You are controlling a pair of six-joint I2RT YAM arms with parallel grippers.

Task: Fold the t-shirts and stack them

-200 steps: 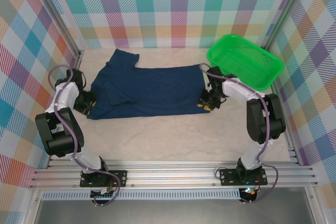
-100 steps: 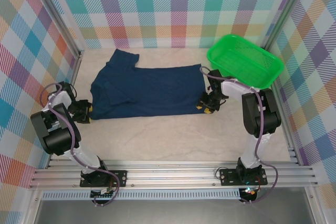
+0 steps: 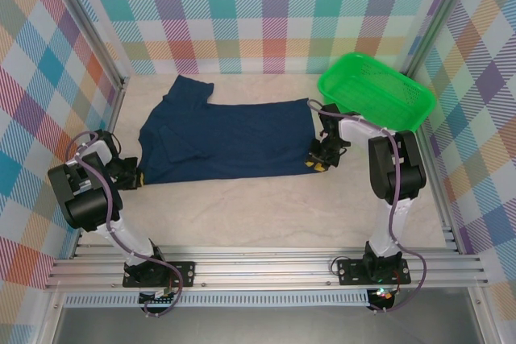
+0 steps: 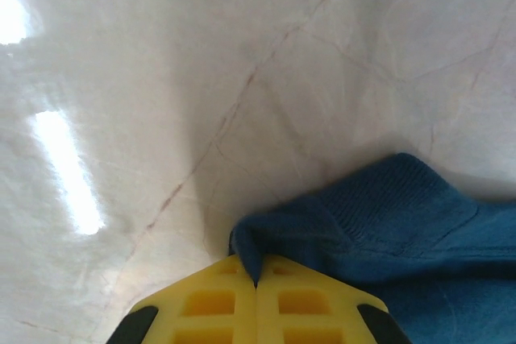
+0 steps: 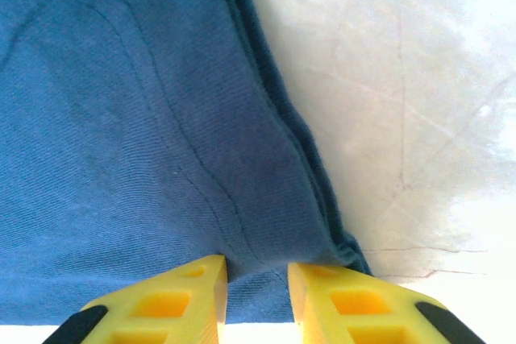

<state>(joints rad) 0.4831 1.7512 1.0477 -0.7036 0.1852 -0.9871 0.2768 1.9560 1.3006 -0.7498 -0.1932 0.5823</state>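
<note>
My left arm has folded down and out toward the left, carrying my left gripper (image 3: 129, 175) a little nearer along the bench (image 3: 258, 207), to the t-shirt's (image 3: 234, 138) near left corner. Its jaws have come together, pinching that corner. My right elbow has swung in leftward, and my right gripper (image 3: 321, 157) has stayed at the right hem.

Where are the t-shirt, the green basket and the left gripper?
t-shirt (image 3: 234, 138), top view, middle of its body.
green basket (image 3: 375, 93), top view, bare mesh floor.
left gripper (image 4: 256, 267), left wrist view, between its shut fingertips.
</note>
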